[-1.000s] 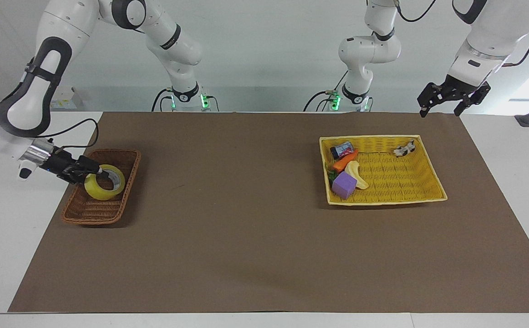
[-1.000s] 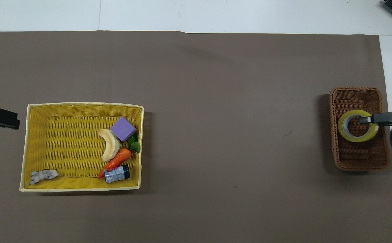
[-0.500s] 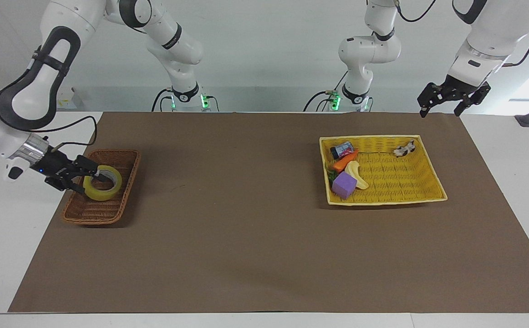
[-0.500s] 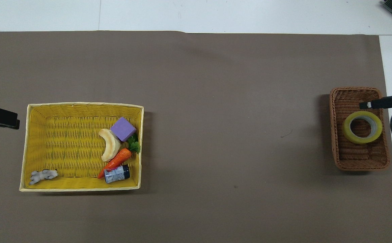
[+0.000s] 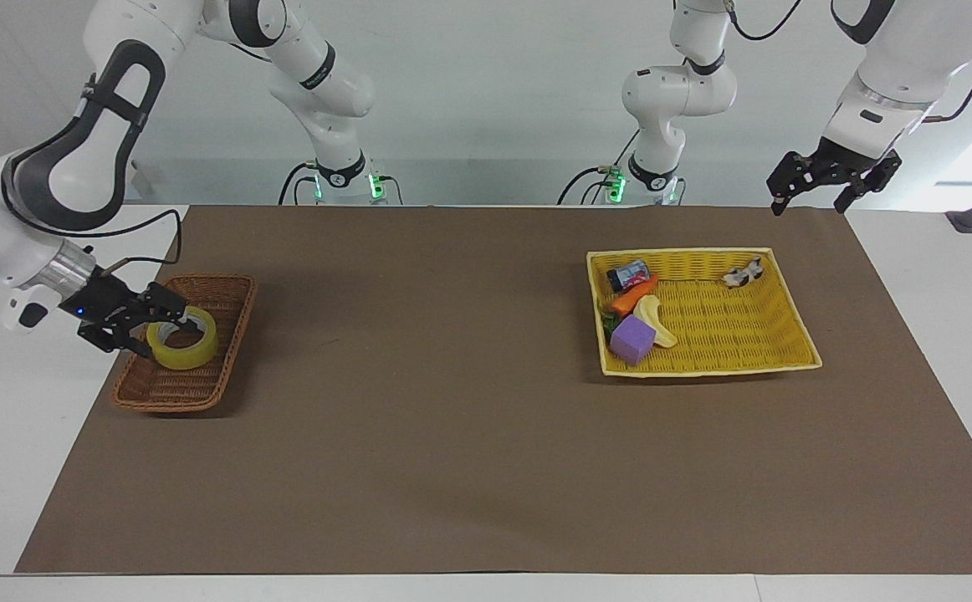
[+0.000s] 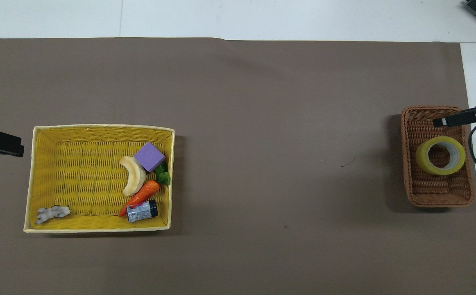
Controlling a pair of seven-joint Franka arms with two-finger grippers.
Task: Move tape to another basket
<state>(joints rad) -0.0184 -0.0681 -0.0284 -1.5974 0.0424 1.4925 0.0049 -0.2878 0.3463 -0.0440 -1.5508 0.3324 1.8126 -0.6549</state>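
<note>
The yellow tape roll (image 5: 183, 338) lies flat in the reddish-brown wicker basket (image 5: 227, 334) at the right arm's end of the table. It also shows in the overhead view (image 6: 440, 155), in the middle of that basket (image 6: 410, 164). My right gripper (image 5: 154, 328) is open and empty, just beside the tape and over the basket's rim; in the overhead view (image 6: 443, 121) it is clear of the roll. My left gripper (image 5: 810, 201) is open and waits in the air over the table's edge beside the yellow basket; it shows at the overhead view's edge (image 6: 0, 142).
The wide yellow basket (image 5: 787, 334) at the left arm's end holds a purple block (image 5: 632, 340), a banana slice, a carrot (image 5: 632, 293), a small can and a small grey toy (image 5: 743, 274). A brown mat (image 5: 452, 376) covers the table between the baskets.
The right gripper stayed open, and the tape stayed in the brown basket. The gripper then drew back off the roll toward the basket's rim. The left arm stayed still.
</note>
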